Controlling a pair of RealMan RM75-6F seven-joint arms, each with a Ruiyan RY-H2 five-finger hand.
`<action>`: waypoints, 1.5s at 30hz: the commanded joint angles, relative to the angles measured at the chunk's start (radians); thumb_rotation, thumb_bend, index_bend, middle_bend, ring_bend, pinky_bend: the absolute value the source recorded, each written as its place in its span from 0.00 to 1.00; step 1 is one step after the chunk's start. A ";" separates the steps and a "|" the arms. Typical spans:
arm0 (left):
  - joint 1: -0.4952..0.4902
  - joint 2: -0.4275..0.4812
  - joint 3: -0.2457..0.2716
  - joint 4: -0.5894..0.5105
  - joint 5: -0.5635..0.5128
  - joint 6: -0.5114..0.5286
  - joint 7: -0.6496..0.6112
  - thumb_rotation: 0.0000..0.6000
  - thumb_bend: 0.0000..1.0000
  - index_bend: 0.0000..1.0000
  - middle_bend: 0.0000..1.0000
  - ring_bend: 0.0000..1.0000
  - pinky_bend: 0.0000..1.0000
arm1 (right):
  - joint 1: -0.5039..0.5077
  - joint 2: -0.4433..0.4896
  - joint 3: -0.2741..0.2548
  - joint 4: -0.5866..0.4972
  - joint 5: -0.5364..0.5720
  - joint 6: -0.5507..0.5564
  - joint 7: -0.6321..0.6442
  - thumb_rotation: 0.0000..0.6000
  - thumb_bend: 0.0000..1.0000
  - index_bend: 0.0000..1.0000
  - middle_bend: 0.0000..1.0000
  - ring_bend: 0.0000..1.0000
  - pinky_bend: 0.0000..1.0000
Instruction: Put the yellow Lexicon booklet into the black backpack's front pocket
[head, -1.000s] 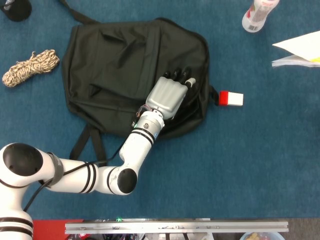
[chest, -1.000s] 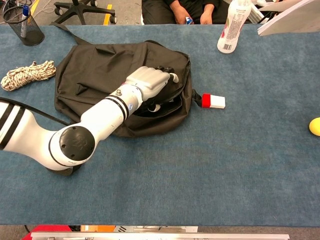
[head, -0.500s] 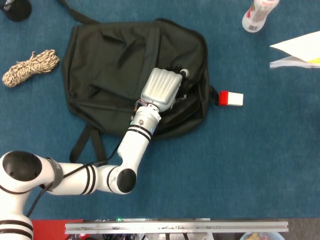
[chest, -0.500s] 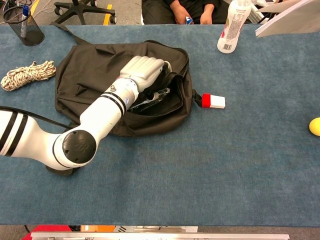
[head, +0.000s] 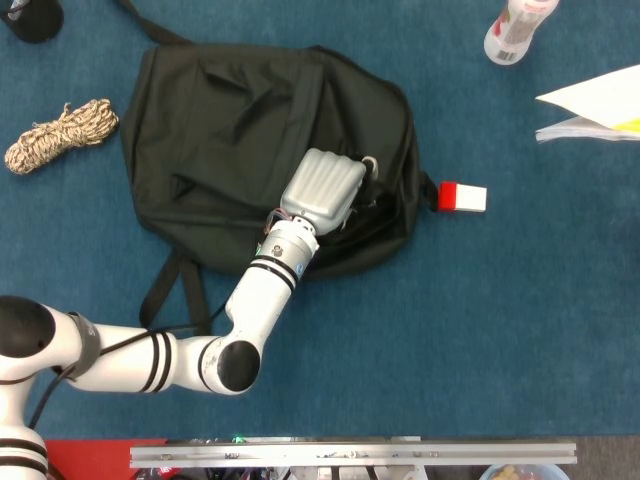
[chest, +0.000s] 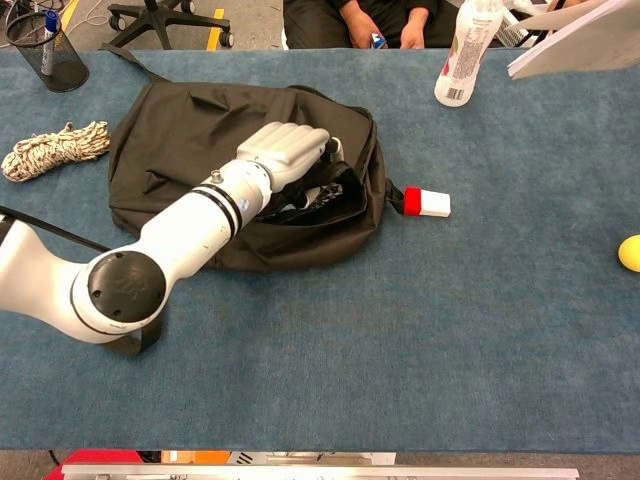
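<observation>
The black backpack (head: 230, 110) lies flat on the blue table, also seen in the chest view (chest: 170, 140). My left hand (head: 322, 190) rests on its right part with fingers curled over the edge of the front pocket, holding it up. Beside the hand (chest: 282, 152) the pocket mouth (chest: 328, 195) gapes open. The booklet (head: 598, 105) shows as white pages with a yellow strip at the right edge. In the chest view the booklet (chest: 580, 35) hangs tilted at the top right; what holds it is out of frame. My right hand is in neither view.
A coiled rope (head: 60, 135) lies left of the backpack. A red-and-white block (head: 461, 197) sits just right of it. A bottle (head: 515, 28) stands at the back right, a mesh pen cup (chest: 45, 45) at the back left, a yellow ball (chest: 630, 252) at the right edge.
My left hand has curled its fingers onto the pocket edge and drawn back a little, and the pocket mouth now gapes wider. The booklet has shifted slightly at the right edge.
</observation>
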 joint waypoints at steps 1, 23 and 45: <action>0.008 -0.020 -0.012 0.024 0.040 0.041 -0.016 1.00 0.47 0.37 0.41 0.47 0.66 | -0.002 0.003 0.000 -0.002 -0.003 0.005 0.000 1.00 0.39 0.80 0.72 0.55 0.53; 0.110 0.132 -0.084 -0.185 0.042 0.000 -0.206 1.00 0.47 0.44 0.50 0.56 0.76 | 0.001 0.012 0.000 -0.043 -0.021 0.013 0.002 1.00 0.39 0.80 0.72 0.55 0.53; 0.057 0.174 -0.047 -0.266 -0.019 -0.056 -0.199 1.00 0.53 0.23 0.35 0.39 0.63 | -0.014 0.016 -0.001 -0.038 -0.020 0.020 0.013 1.00 0.39 0.80 0.72 0.55 0.54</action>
